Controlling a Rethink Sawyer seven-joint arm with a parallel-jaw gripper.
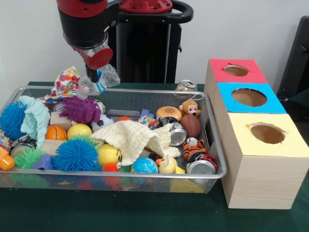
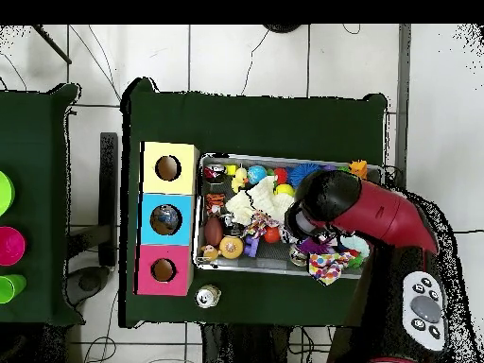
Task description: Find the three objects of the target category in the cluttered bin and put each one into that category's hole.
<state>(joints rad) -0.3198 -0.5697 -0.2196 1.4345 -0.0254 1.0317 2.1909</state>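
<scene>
We keep the fingers (image 1: 103, 77) apparently pinching the clear plastic bottle (image 1: 99, 82), lifting clear of the bin (image 1: 212, 145) rim.

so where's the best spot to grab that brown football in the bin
Grip the football across its fat middle, coming straight down from above. It lies on its side on top of the clutter near the bin's far right corner, so the top is exposed, and the fat middle tapers to points that would likely slip. The monkey crowds its far side, so a side approach looks poor.
</scene>
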